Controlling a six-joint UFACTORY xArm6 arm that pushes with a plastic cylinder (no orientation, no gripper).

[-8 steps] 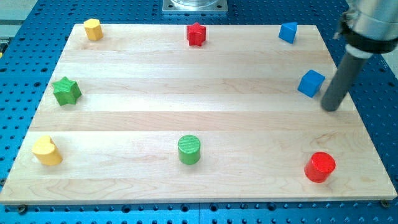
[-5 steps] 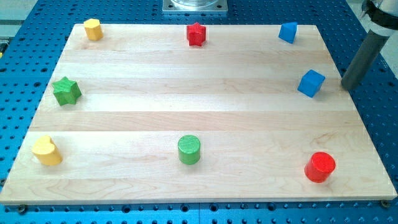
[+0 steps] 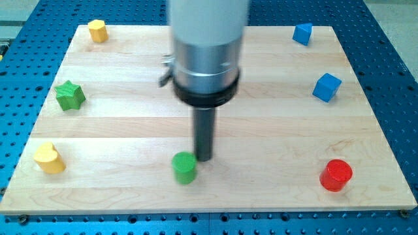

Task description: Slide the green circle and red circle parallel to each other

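Tip (image 3: 204,158) sat low on the board (image 3: 274,130), a little left of centre, right against the upper right edge of the green circle (image 3: 185,168). Contact looked likely but I couldn't tell for sure; the rod (image 3: 204,134) partly blocked that edge. No jaws on this rig, just a straight rod, so nothing was grasped or clamped: the rod only stood beside the block.

Green circle was just below and left of my tip, near the board's bottom edge. Red circle (image 3: 336,175) was well off to my tip's right and slightly lower, near the bottom right corner, nothing between the two circles. Both lay in roughly the same low band of the board, red a touch lower.

Other blocks, relative to my tip:
- yellow heart (image 3: 49,158): far left, about level with it
- green star (image 3: 70,95): far left and higher
- yellow block (image 3: 97,30): far up-left, at the top left corner; shape unclear
- blue cube (image 3: 326,87): up and right, near the right edge
- second blue block (image 3: 302,33): further up-right, at the top right corner; shape not clear

Arm housing (image 3: 207,49) was blurred and covered the top centre of the board, so whatever lay behind it was hidden. Board rested on a blue perforated table (image 3: 398,78).
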